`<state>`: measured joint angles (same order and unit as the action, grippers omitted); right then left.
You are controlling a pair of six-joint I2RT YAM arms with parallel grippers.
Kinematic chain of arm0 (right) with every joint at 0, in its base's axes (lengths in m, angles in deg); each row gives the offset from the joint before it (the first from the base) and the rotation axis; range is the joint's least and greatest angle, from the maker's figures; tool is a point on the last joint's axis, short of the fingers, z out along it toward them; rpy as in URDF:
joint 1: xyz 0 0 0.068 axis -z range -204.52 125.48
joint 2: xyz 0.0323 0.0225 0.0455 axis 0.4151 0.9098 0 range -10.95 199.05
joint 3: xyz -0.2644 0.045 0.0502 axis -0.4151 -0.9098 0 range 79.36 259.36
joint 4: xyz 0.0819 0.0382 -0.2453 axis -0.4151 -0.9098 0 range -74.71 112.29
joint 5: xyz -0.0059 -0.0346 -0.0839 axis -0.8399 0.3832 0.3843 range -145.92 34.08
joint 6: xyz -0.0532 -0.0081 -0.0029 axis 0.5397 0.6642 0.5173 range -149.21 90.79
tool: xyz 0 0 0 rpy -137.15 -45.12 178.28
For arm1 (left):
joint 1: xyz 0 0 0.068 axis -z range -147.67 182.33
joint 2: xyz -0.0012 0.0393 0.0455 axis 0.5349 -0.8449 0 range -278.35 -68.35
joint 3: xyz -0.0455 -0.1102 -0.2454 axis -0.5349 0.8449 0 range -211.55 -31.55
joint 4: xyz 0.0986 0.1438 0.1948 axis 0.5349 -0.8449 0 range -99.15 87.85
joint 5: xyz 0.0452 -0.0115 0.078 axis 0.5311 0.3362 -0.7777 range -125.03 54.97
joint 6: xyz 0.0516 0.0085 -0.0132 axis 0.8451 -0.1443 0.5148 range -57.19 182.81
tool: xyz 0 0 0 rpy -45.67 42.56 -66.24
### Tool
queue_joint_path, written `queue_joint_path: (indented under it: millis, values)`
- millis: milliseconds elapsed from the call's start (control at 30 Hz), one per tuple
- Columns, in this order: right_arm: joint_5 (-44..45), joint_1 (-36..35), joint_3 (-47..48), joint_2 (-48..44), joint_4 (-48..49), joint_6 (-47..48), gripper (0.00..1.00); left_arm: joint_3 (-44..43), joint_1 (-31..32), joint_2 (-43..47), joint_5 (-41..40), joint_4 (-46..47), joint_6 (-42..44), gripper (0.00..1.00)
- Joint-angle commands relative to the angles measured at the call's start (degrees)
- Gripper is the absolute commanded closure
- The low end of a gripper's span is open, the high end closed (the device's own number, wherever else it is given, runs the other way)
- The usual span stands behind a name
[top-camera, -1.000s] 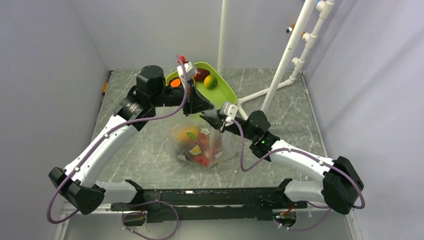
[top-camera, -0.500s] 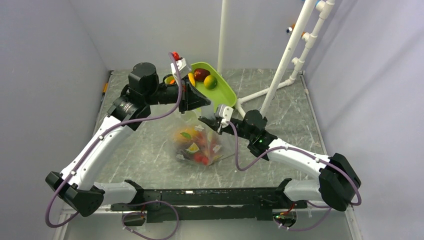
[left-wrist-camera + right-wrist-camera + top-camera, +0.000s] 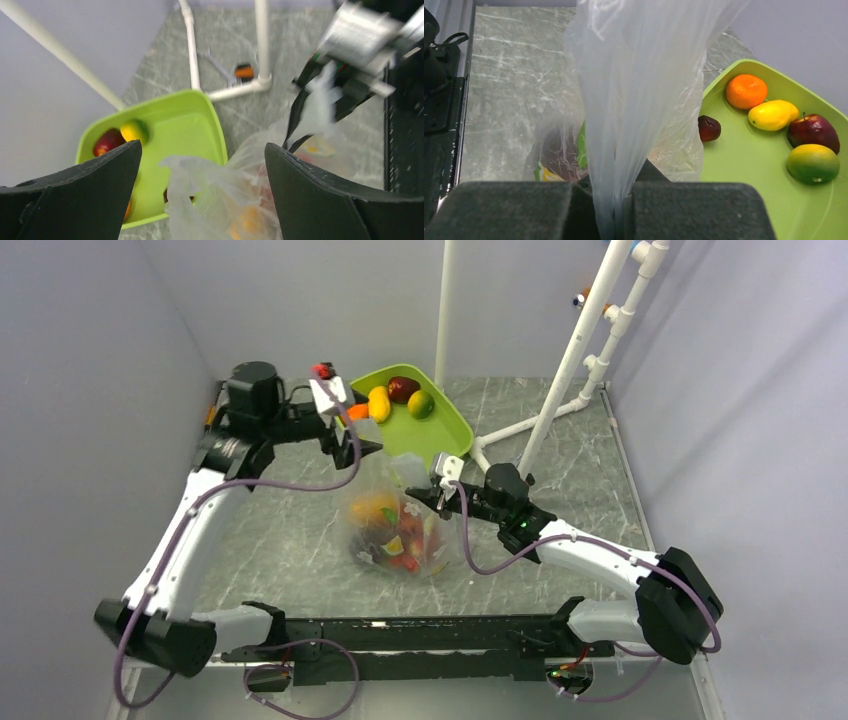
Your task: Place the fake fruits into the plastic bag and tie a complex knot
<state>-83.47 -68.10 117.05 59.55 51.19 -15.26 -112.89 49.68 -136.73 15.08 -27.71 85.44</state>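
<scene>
The plastic bag (image 3: pixel 395 525) lies mid-table with several fake fruits inside. Its mouth is drawn up into a stretched strand (image 3: pixel 634 75), and my right gripper (image 3: pixel 616 210) is shut on that strand, just right of the bag (image 3: pixel 420 496). My left gripper (image 3: pixel 202 200) stands open near the tray's front left corner (image 3: pixel 368 443). A loose flap of the bag (image 3: pixel 200 185) hangs between its fingers, touching neither. More fruits lie on the lime tray (image 3: pixel 744 165): an orange (image 3: pixel 746 91), a yellow one (image 3: pixel 772 114), a red apple (image 3: pixel 813 131), a green-yellow one (image 3: pixel 813 163) and a small maroon one (image 3: pixel 709 128). The knot is out of view.
The tray (image 3: pixel 440 435) sits just behind the bag. A white pipe frame (image 3: pixel 560 370) rises at the back right, with a thin white pole (image 3: pixel 443 310) beside it. Walls close in on both sides. A black rail (image 3: pixel 420 635) runs along the near edge.
My left gripper opened, let go of the bag and swung back to the left. My right gripper closed on the bag's strand and moved down a little. The tray's fruits are now uncovered.
</scene>
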Motion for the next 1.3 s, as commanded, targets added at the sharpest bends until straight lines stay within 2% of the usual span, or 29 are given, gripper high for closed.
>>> queue_joint_path:
  millis: [0, 100, 133, 167, 200, 267, 300, 333, 433, 567, 767, 900, 1033, 1100, 1267]
  values:
    - [0.42, 0.31, -0.42, -1.06, 2.2, -2.27, 1.0, 2.63, -0.2, -8.05, -1.52, -7.38, 18.64, 0.01]
    - [0.23, 0.48, -0.99, -2.05, 0.52, -2.23, 1.0, 2.29, -0.52, -11.8, -1.88, -11.87, 23.23, 0.01]
    - [-0.09, 0.55, -1.23, -2.24, -0.76, -2.06, 1.0, 2.59, -0.79, -12.27, -0.17, -14.21, 24.39, 0.05]
    - [-0.51, 0.54, -1.41, -2.31, -2.45, -1.82, 1.0, 3.11, -0.87, -12.41, 1.58, -17.57, 26.79, 0.19]
    - [-0.9, 0.65, -1.47, -2.18, -4.71, -1.38, 1.0, 4.06, -0.84, -11.81, 4.01, -20.86, 30.06, 0.4]
    - [-1.38, 0.76, -0.87, -0.88, -9.87, 0.06, 1.0, 8.7, -1.01, -8.21, 5.94, -25.16, 36.71, 0.71]
    - [-1.33, 0.71, -0.37, 0.22, -13.08, 1.53, 1.0, 12.21, -1.51, -5.18, 6.38, -24.53, 37.11, 0.81]
    - [-0.91, 0.76, 0.57, 1.7, -16.18, 3.24, 1.0, 16.14, -2.06, -2.21, 6.92, -22.99, 37.05, 0.85]
    - [1.35, 0.82, 4.81, 8.22, -25.79, 8.78, 1.0, 25.0, -2.66, 5.31, 6.87, -23.63, 43.04, 0.9]
    - [2.6, 1.38, 7.96, 14.69, -32.31, 13.44, 1.0, 34.82, -2.67, 10.01, 3.58, -22.57, 49.51, 0.94]
    - [6.07, 1.43, 12.88, 21.69, -33.8, 14.07, 1.0, 44.26, -1.57, 8.84, -6.37, -11.61, 52.28, 0.97]
    - [9.22, 2.15, 17.15, 24.56, -33.42, 15.34, 1.0, 45.34, -0.62, 5.53, -12.2, -9.4, 56.72, 1.0]
    - [9.57, 4.63, 24.32, 25.5, -35.9, 13.85, 1.0, 40.59, -1.65, 6.87, -8.8, -10.38, 53.48, 1.0]
    - [7.75, 5.28, 26.35, 24.8, -38.78, 13.38, 1.0, 36.09, -2.31, 7.79, -4.81, -14.8, 50.03, 0.88]
    - [3.9, 5.17, 24.9, 20.56, -40.44, 12.0, 1.0, 25.36, -3.62, 8.9, 4.39, -26.12, 38.8, 0.37]
